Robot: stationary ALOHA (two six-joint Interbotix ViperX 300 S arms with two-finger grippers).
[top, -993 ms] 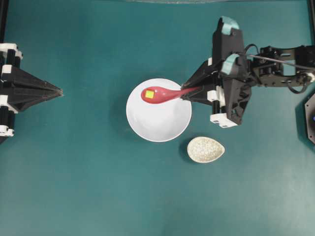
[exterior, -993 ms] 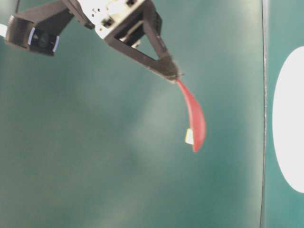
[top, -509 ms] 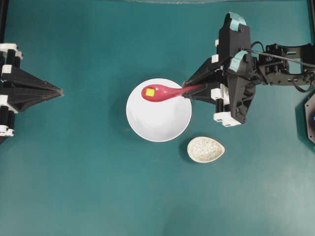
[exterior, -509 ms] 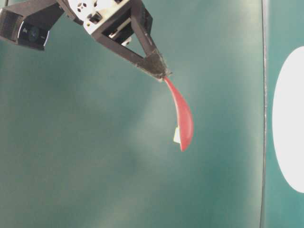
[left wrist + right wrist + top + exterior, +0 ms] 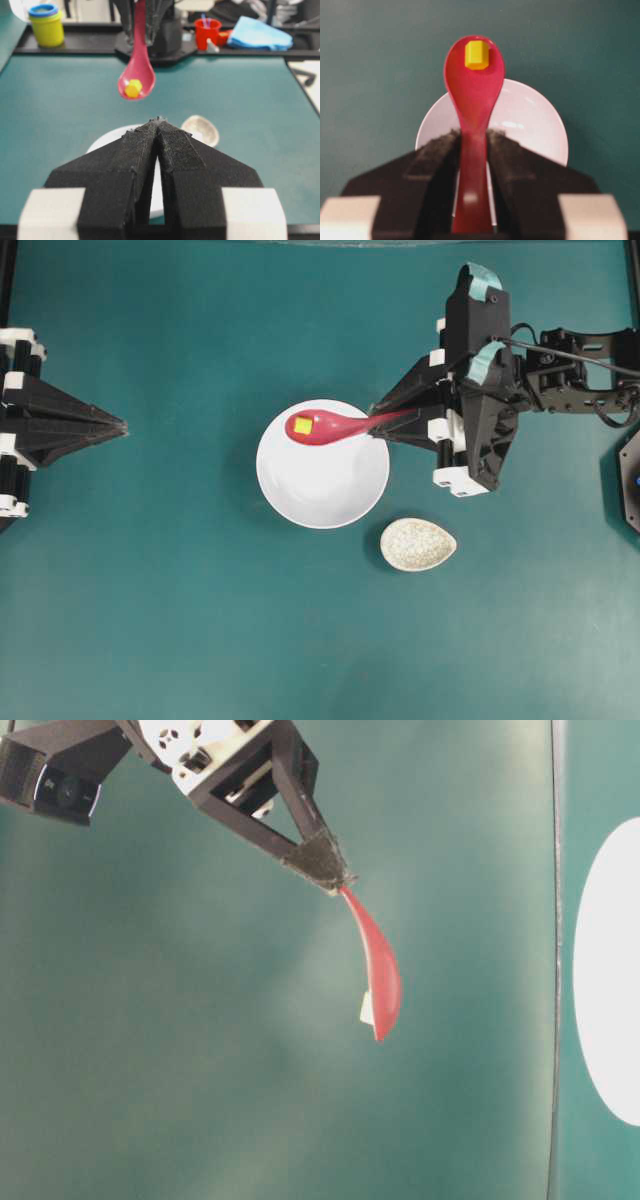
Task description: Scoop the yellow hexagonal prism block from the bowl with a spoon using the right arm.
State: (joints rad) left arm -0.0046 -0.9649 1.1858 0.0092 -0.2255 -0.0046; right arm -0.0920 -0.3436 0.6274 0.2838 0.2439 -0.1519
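Yellow hexagonal prism block (image 5: pixel 302 425) sits in the scoop of the spoon (image 5: pixel 330 426), lifted clear above the bowl (image 5: pixel 322 485), handle pinched by right hand (image 5: pixel 380 426); scoop looks basically done, left hand (image 5: pixel 122 426) pressed together, idle.

1. No readable text, label, brand, number or sign is showing in any view.
2. The yellow jar with a blue lid (image 5: pixel 46 23), the red cup (image 5: pixel 207 31) and the blue cloth (image 5: pixel 257 34) at the far edge of the table are showing no lettering that can be made out.
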